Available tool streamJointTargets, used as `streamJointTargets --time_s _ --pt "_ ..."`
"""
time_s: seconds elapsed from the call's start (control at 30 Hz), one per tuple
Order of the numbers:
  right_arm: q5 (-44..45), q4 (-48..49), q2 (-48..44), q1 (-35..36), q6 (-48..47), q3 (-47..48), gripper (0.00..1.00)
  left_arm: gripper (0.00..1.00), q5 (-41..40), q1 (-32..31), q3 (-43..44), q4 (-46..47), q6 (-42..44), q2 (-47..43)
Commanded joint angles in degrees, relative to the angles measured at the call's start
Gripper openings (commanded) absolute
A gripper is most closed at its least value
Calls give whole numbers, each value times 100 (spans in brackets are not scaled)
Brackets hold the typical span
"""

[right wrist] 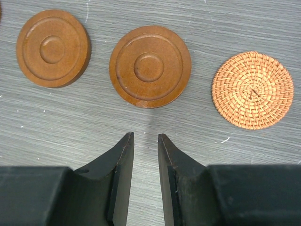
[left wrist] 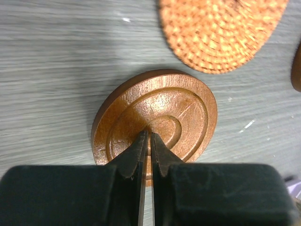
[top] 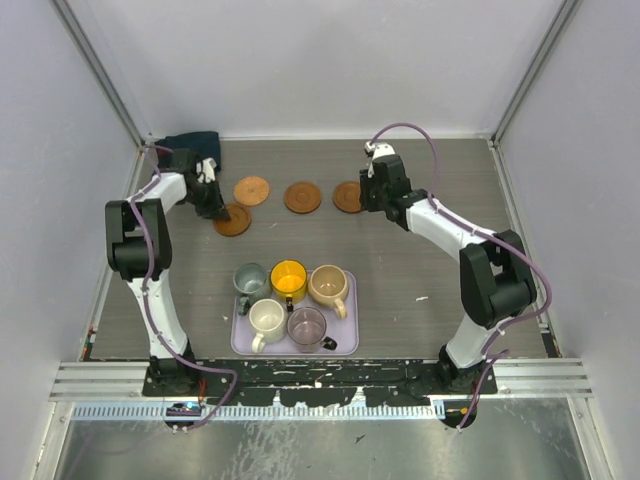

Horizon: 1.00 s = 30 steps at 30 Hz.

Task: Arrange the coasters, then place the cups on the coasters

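Grey table (top: 400,290), coasters (top: 302,197) spaced apart — tray (top: 240,348) at front

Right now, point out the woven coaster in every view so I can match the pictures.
Top external: the woven coaster lies left of centre, the lightest orange disc among the coasters.
Left wrist: top right, cut off by the upper edge.
Right wrist: right side, a little above mid-height.
Shared landmark: the grey wood-grain table it lies on.
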Motion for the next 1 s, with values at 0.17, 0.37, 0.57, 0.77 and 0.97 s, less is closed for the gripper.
streamJointTargets --time_s 0.17,0.37,0.57,0.77,0.97 --pt "680 -88 253 -91 -36 459 33 9 -442 624 199 -225 159 12" --pt "1162 -93 384 -375 156 346 32 9 -200 691 165 197 -80 23" --pt "1051 -96 619 -833 326 303 30 10 -129 690 -151 724 -349 -132" --pt "593 145 738 -921 219 340 30 19 131 682 -716 1876 -945 -679" --pt "5 446 805 -857 174 456 29 33 275 337 -889 3038 -1261 -1133"
